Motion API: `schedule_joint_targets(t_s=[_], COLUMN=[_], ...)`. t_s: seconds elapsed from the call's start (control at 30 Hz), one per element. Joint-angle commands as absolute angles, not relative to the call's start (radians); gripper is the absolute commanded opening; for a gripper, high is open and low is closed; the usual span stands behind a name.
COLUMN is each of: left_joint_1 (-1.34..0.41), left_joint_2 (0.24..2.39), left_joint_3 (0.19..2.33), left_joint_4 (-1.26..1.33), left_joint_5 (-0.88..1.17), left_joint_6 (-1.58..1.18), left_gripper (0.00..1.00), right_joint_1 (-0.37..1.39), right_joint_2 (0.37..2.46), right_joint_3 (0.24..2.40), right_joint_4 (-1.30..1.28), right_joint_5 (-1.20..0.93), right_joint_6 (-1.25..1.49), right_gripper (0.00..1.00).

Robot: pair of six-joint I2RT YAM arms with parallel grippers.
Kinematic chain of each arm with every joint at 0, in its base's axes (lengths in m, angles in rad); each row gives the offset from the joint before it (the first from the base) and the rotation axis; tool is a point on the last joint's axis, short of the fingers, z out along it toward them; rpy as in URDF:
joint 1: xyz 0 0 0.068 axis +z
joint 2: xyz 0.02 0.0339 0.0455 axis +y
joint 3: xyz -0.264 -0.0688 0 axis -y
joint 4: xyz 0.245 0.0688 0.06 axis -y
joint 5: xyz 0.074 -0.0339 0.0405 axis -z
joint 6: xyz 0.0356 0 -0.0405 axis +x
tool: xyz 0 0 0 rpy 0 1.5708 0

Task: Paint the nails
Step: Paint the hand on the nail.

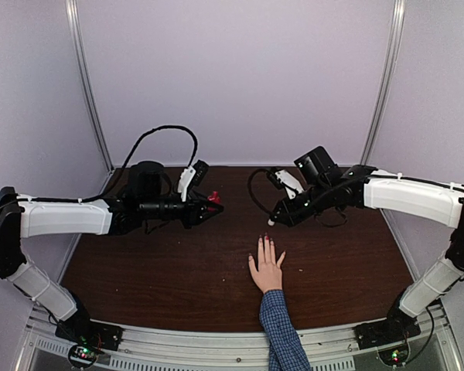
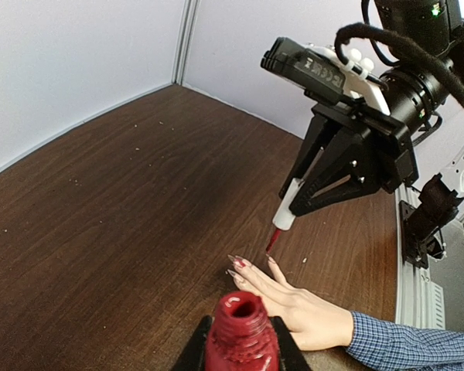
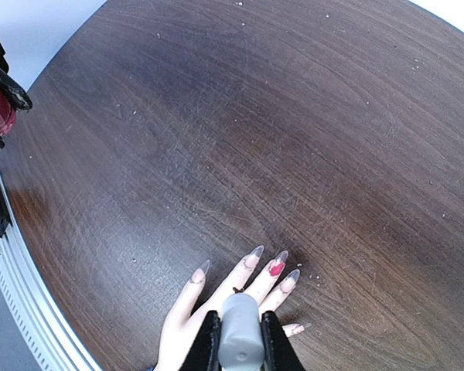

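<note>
Clamped in my left gripper (image 2: 240, 357), an open red polish bottle (image 2: 240, 334) sits nearest. Beyond it, a hand (image 1: 267, 270) lies flat on the table (image 1: 139, 263), nails (image 3: 276, 267) partly red. My right gripper (image 1: 282, 214) pinches the brush cap (image 2: 286, 210) above them.

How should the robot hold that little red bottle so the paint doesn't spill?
Grip the red bottle low on its body, jaws closing from either side, as the left gripper does now. Its open mouth faces up, so holding it upright keeps the polish in and the neck clear for the brush.
</note>
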State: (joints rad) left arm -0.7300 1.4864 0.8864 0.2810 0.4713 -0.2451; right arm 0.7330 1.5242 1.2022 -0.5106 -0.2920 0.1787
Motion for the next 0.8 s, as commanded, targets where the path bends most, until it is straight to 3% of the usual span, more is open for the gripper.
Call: schedule_joint_targets(t_s=[0.0, 0.77], left_joint_1=[-0.724, -0.724], left_joint_2=[1.464, 1.440], left_joint_3=[0.882, 0.831], left_joint_4=[0.314, 0.343], left_joint_5=[0.467, 0.463], left_joint_6=[-0.229, -0.222], left_gripper=[0.00, 0.00], right_joint_1=[0.740, 0.770], right_joint_2=[1.488, 1.565], right_joint_3=[1.181, 1.205], right_joint_4=[-0.503, -0.549], right_joint_5=[-0.280, -0.199], right_joint_6=[0.162, 0.126], right_gripper=[0.00, 0.00])
